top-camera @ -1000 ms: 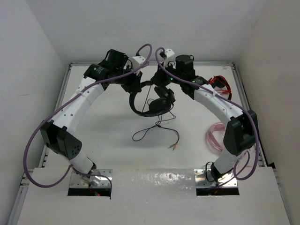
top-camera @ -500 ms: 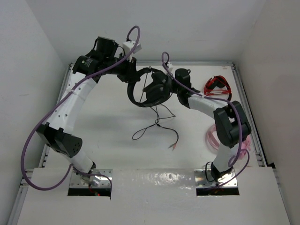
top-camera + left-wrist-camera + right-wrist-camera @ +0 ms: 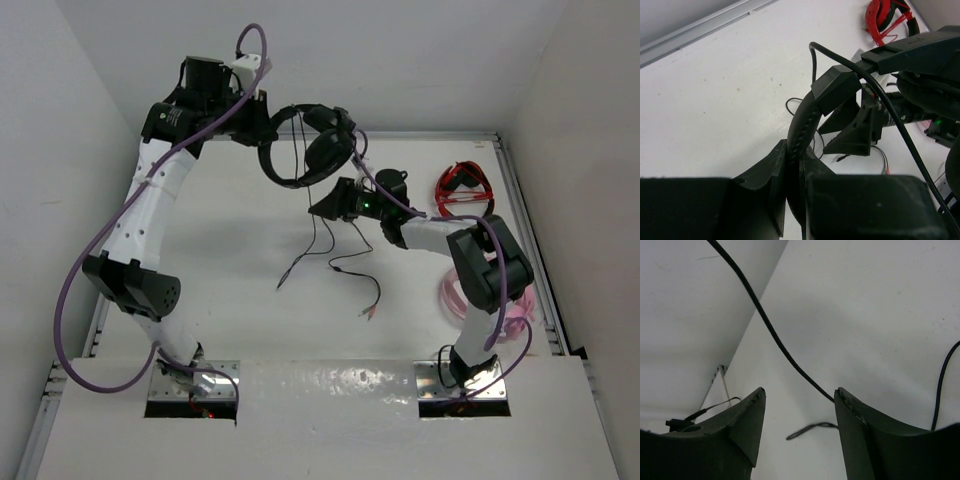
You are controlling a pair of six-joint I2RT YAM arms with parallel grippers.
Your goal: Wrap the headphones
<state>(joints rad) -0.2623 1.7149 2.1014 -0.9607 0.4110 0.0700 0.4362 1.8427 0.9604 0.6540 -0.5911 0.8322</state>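
Grip: left gripper (image 3: 792, 156) clamped on headband (image 3: 802, 122) of headphones (image 3: 322, 150), held raised over far part of table (image 3: 220, 260). Right gripper (image 3: 799, 395) parted midway, cable (image 3: 771, 332) crossing gap, apparently unpinched. Judged: set light; headband stiff, best hold; earcups (image 3: 927, 87) soft; cable limp, thin, slippery, snag-prone. Pinch cable on hanging slack.

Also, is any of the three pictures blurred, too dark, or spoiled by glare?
Top external view: even, soft light, sharp; mild glare on the glossy strip between the arm bases. Left wrist view: the left pincer, shut on the headphones, is nearly black, without detail. Right wrist view: the open right pincer is dark too, the cable sharp.
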